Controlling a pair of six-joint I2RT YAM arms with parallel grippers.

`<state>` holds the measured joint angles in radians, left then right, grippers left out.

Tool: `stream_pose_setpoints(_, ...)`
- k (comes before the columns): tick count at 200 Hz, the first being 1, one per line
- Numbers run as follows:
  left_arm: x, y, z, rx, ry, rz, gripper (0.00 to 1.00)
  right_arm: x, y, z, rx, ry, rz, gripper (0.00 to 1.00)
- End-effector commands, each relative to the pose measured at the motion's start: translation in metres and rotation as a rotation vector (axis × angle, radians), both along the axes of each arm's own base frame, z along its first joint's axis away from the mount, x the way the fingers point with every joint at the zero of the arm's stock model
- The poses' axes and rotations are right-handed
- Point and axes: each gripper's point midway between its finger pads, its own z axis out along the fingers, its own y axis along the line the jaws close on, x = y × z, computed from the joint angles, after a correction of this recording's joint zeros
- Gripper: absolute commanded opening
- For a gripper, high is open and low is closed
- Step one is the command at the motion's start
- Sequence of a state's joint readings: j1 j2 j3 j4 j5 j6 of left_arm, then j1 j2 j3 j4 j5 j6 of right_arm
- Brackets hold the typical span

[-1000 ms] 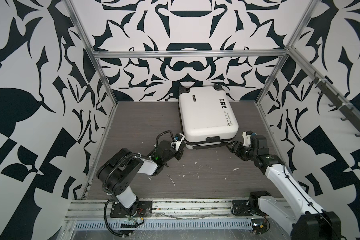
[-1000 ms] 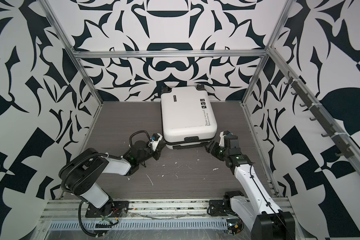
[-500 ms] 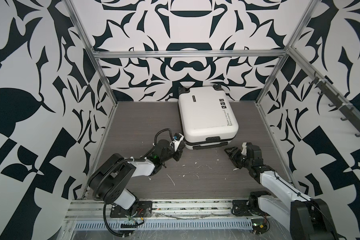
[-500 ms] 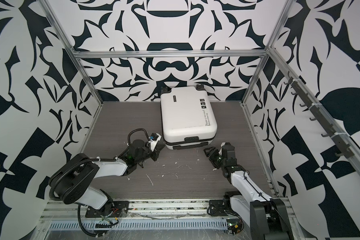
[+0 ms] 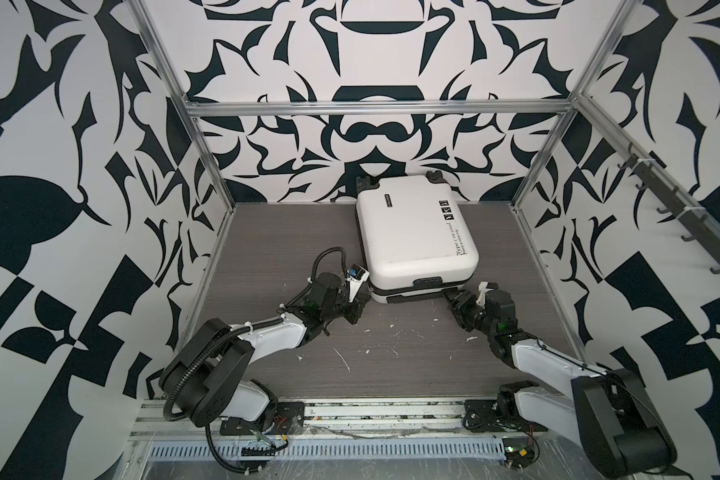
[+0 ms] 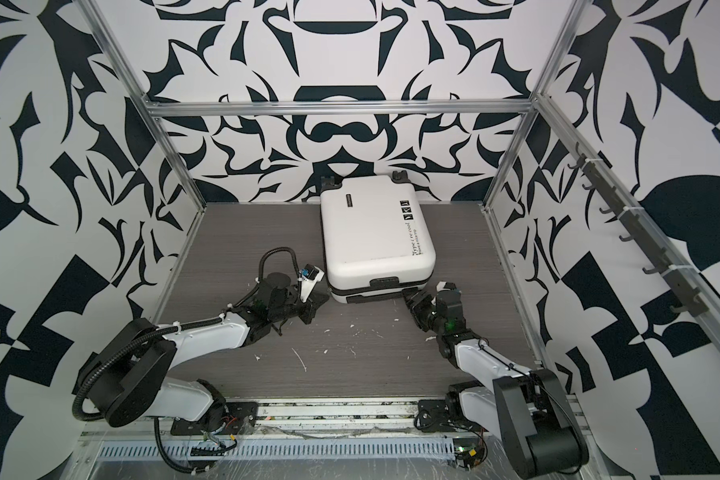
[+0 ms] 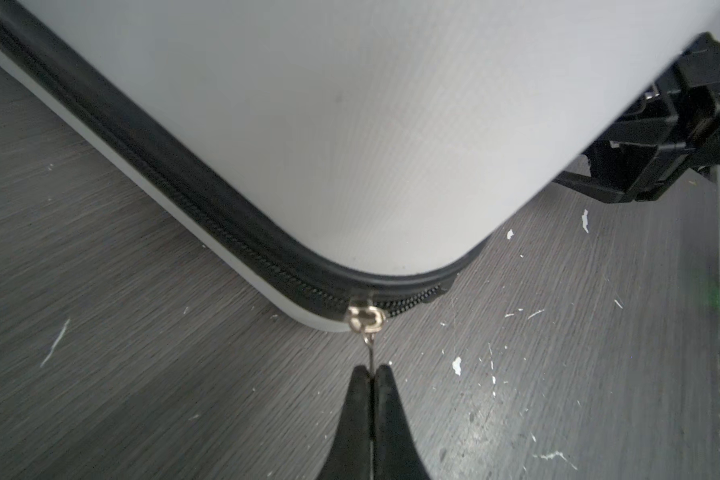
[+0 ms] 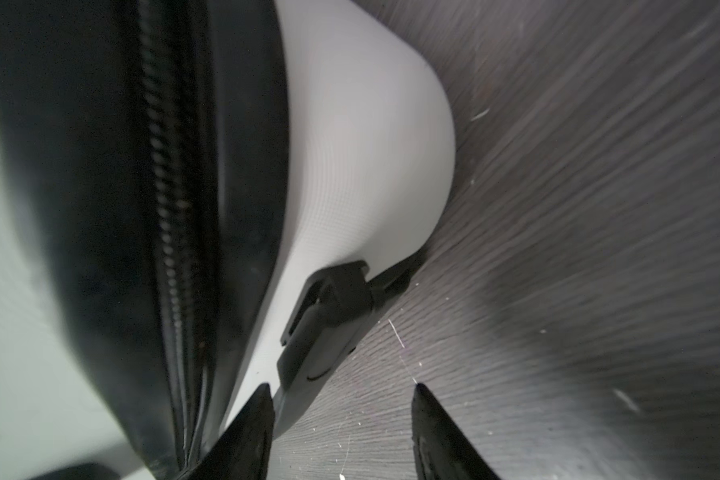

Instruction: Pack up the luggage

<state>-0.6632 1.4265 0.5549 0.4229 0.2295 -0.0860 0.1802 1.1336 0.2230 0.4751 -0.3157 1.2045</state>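
While the luggage (image 5: 412, 232) lies flat and shut toward the back of the worktop (image 5: 391, 374), a little right of the middle with its wheels against the rear wall, I have the left claw (image 7: 373, 374) pressed together on the thin zipper pull (image 7: 369, 351). The metal slider (image 7: 364, 319) sits right on the rounded near-left corner of the shell. The right claw (image 8: 341, 388) is spread and holds nothing. It sits low at the near-right corner, with one fingertip just beside the black handle low on the near side. I cannot tell whether it touches the shell.

I read the step as running the zip round this corner, and the corner is the hard part. I would pull along the line of the track rather than away from the case, turning my wrist as the curve turns so the pull stays in line with the slider. A slow, steady draw is best, because the grip is on a narrow tab and could slip. The case looks light enough to slide or swing on the worktop, so I would bring the right claw against the opposite corner to brace it before pulling harder.
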Motion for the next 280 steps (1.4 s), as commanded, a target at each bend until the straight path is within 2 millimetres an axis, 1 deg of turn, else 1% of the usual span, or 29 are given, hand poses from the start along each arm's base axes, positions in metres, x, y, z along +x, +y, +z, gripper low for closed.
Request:
stream_pose_setpoints(1, -0.003, -0.007, 0.013, -0.037, 0.014, -0.028, 0.00, 0.011, 0.003, 0.019, 0.015, -0.090, -0.022, 0.55)
stream_pose_setpoints(34, -0.001, -0.010, 0.011, -0.047, 0.039, -0.017, 0.00, 0.016, 0.007, 0.019, 0.007, -0.089, -0.008, 0.56)
stream_pose_setpoints(90, 0.000, -0.010, 0.013, -0.071, 0.061, 0.004, 0.00, 0.034, 0.015, 0.015, 0.035, -0.092, 0.007, 0.56)
stream_pose_setpoints(130, 0.000, -0.011, 0.011, -0.084, 0.079, 0.019, 0.00, 0.041, 0.021, 0.012, 0.073, -0.103, 0.008, 0.54)
stream_pose_setpoints(150, -0.001, -0.012, 0.009, -0.082, 0.086, 0.018, 0.00, 0.042, 0.021, 0.012, 0.072, -0.110, -0.002, 0.53)
stream_pose_setpoints(164, -0.001, -0.011, 0.007, -0.079, 0.089, 0.019, 0.00, 0.044, 0.018, 0.013, 0.070, -0.117, -0.017, 0.49)
stream_pose_setpoints(210, -0.002, -0.010, 0.009, -0.078, 0.084, 0.022, 0.00, 0.051, 0.013, 0.021, 0.066, -0.154, -0.057, 0.31)
stream_pose_setpoints(229, -0.003, -0.010, 0.009, -0.076, 0.083, 0.022, 0.00, 0.053, 0.012, 0.025, 0.073, -0.173, -0.069, 0.18)
stream_pose_setpoints(251, -0.006, -0.013, 0.012, -0.071, 0.083, 0.016, 0.00, 0.054, 0.012, 0.030, 0.084, -0.187, -0.075, 0.00)
stream_pose_setpoints(280, -0.015, -0.020, 0.019, -0.055, 0.056, 0.007, 0.00, 0.051, 0.012, 0.032, 0.092, -0.190, -0.090, 0.00)
